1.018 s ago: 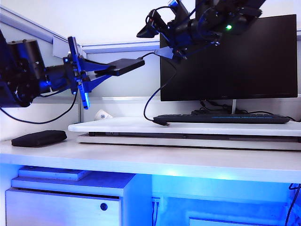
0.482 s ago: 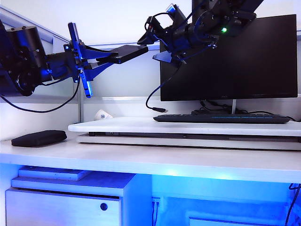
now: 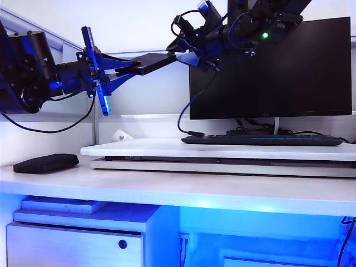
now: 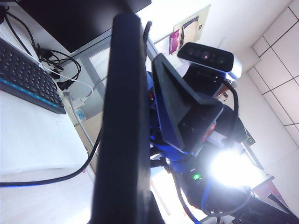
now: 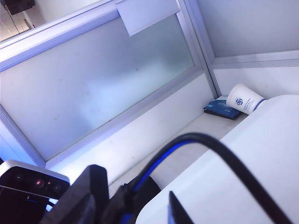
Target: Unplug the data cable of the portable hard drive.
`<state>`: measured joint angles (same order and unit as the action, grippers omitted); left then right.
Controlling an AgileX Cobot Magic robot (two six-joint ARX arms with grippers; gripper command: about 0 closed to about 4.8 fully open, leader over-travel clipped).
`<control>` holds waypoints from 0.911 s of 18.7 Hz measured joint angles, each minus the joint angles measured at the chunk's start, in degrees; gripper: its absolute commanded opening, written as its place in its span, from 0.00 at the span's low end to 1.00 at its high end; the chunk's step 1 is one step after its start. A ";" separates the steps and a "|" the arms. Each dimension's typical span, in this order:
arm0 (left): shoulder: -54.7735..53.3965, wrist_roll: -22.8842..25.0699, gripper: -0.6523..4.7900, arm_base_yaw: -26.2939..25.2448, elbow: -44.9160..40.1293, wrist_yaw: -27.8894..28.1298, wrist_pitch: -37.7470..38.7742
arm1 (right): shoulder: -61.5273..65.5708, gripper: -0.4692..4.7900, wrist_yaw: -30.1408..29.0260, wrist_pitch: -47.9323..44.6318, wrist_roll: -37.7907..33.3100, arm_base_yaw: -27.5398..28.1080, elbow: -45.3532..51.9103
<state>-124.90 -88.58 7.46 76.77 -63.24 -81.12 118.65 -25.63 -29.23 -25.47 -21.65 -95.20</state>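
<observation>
Your left pincer (image 3: pixel 119 75) pinches the portable hard drive (image 3: pixel 153 61) level, high above the bench (image 3: pixel 167 186) left half, bracing it so the right pincer (image 3: pixel 192 53), jaw gap unclear, can pull the data cable (image 3: pixel 192 103) at the drive's plug end.

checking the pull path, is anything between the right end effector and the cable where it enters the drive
Nothing visible: the right end effector is already at the thin black data cable, right beside the flat black rectangular hard drive held up by the left end effector.
</observation>
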 measured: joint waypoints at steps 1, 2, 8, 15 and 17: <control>0.00 0.00 0.11 0.00 0.00 0.00 0.00 | 0.00 0.46 0.00 0.00 0.00 -0.04 0.00; 0.00 0.00 0.11 0.00 0.02 0.00 0.00 | 0.00 0.46 0.00 0.00 0.00 -0.07 0.00; 0.00 0.00 0.11 0.00 0.04 0.02 0.02 | 0.00 0.16 -0.04 -0.22 -0.22 -0.17 0.00; -0.04 -0.46 0.11 0.98 0.04 0.33 1.27 | 0.00 0.09 2.49 -0.76 -0.57 0.39 0.02; -0.04 -0.48 0.11 1.09 0.15 0.33 1.46 | 0.00 0.09 1.75 -0.81 -0.59 1.09 0.04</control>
<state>-124.95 -89.06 8.56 76.93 -62.92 -79.66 118.65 -23.88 -30.04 -26.06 -20.56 -95.15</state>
